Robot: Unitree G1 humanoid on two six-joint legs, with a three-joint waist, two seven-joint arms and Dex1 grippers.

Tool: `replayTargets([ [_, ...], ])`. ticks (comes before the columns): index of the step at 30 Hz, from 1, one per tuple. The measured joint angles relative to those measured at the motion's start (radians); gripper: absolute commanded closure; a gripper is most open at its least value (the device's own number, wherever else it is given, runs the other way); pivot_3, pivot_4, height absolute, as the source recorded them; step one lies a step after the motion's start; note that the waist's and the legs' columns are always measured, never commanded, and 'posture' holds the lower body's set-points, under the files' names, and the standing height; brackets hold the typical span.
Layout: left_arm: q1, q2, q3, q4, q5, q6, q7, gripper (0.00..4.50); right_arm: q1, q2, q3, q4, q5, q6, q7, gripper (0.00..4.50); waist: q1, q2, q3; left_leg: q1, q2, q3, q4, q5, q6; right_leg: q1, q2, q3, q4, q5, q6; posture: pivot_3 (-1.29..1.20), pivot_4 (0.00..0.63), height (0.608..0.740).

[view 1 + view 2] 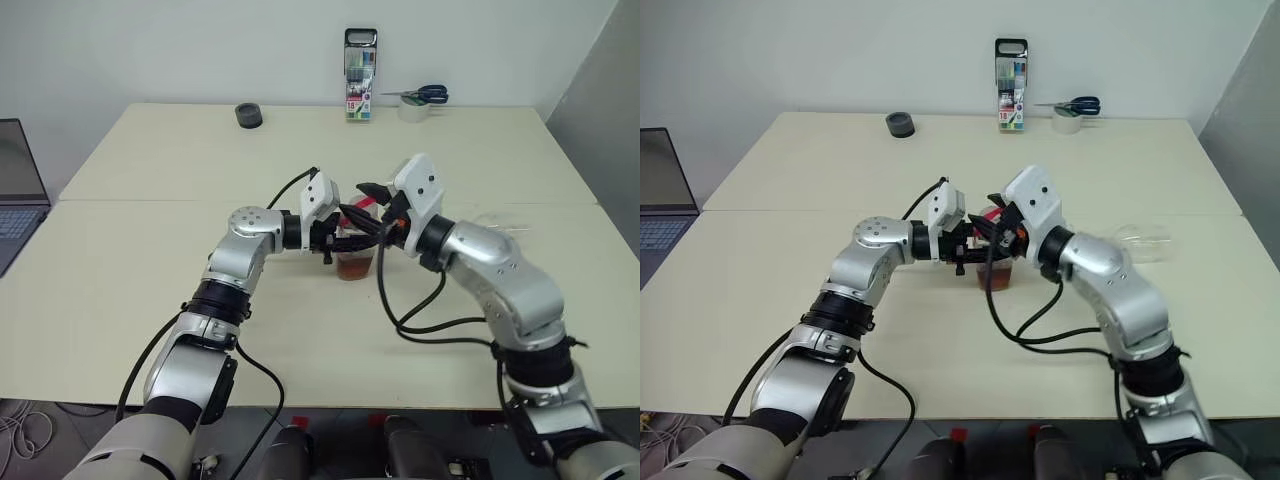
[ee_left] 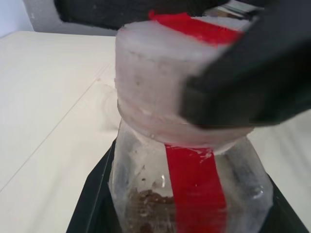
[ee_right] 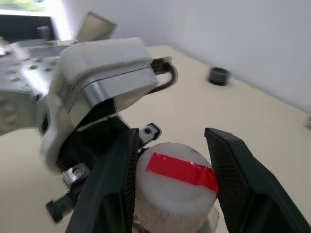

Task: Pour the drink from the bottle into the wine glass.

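The cream table [image 1: 150, 270] carries everything, and both arms meet over its middle. The left gripper [image 1: 335, 238] is clamped on the body of the bottle [image 2: 189, 194], which stands upright on the tabletop between the two grippers; its fingers [image 2: 92, 204] press the clear walls high up, below the cap. Inside the bottle the drink [image 1: 354, 267] sits as a shallow amber-brown layer at the bottom, the rest of the bottle above it looking clear. The right gripper [image 3: 172, 179] reaches in from the opposite side, its two black fingers [image 3: 112, 189] set either side of the cap [image 3: 172, 187], a whitish cap crossed by a red strip; whether they actually squeeze it cannot be told. The wine glass [image 1: 1143, 243] lies on its side on the table, beyond the right arm and well apart from both grippers.
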Motion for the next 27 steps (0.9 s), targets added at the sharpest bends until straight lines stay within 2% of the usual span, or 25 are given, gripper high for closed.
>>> replayTargets([
  [2,-0.001,-0.002,-0.003,-0.028,-0.005,-0.006,-0.026,2.79,-0.071,-0.065,0.001,0.096,0.037,-0.063,0.188,2.67,-0.001,0.0,0.0,-0.001,0.001,0.0,0.002,0.0,0.0,0.001,0.0,-0.001,0.0,0.0,0.0,0.0,0.15,0.74],
  [4,-0.001,-0.003,-0.008,-0.036,-0.006,-0.019,-0.042,2.79,-0.125,-0.102,0.02,0.172,0.041,-0.117,0.312,2.67,-0.002,0.0,0.0,-0.001,0.001,0.0,0.003,0.0,0.0,0.001,0.0,0.0,0.0,0.0,0.0,0.0,0.15,0.74],
  [7,-0.002,-0.005,-0.011,-0.037,-0.006,-0.037,-0.055,2.79,-0.167,-0.122,0.038,0.228,0.038,-0.154,0.403,2.67,-0.002,0.0,0.0,-0.004,0.001,-0.001,0.006,0.0,0.0,-0.001,0.0,-0.001,0.002,0.0,0.0,0.0,0.15,0.74],
  [10,-0.003,0.0,-0.01,-0.037,-0.005,-0.042,-0.052,2.79,-0.17,-0.122,0.033,0.239,0.041,-0.151,0.419,1.61,-0.001,0.0,0.0,-0.006,0.001,-0.003,0.008,0.0,0.0,-0.004,-0.001,0.0,0.005,0.0,0.0,0.0,0.15,0.74],
  [14,-0.004,0.028,0.032,-0.046,-0.018,-0.043,-0.03,2.79,-0.139,-0.102,0.009,0.248,0.068,-0.102,0.387,0.19,-0.001,0.0,0.0,-0.006,0.001,-0.004,0.009,0.0,0.0,-0.005,-0.001,0.0,0.007,0.0,0.0,0.0,0.15,0.74],
  [15,-0.004,0.031,0.038,-0.052,-0.022,-0.043,-0.03,2.79,-0.138,-0.101,-0.001,0.243,0.078,-0.082,0.373,0.0,0.0,0.0,0.0,-0.006,0.001,-0.004,0.009,0.0,0.0,-0.005,-0.001,0.0,0.007,0.0,0.0,0.0,0.15,0.74],
  [22,-0.003,0.029,0.051,-0.073,-0.062,0.002,-0.025,2.79,-0.08,-0.116,-0.144,-0.002,0.216,0.117,0.231,0.0,0.007,0.0,0.0,-0.006,0.001,-0.005,0.008,0.0,0.0,-0.005,-0.002,0.0,0.007,0.0,0.0,0.0,0.15,0.74],
  [27,-0.003,0.034,0.048,-0.073,-0.066,0.01,-0.054,2.79,0.037,-0.079,-0.153,-0.138,0.212,0.134,0.075,0.0,0.005,0.0,0.0,-0.006,0.0,-0.004,0.009,0.0,0.0,-0.005,-0.001,0.001,0.007,0.0,0.0,0.0,0.15,0.74],
])
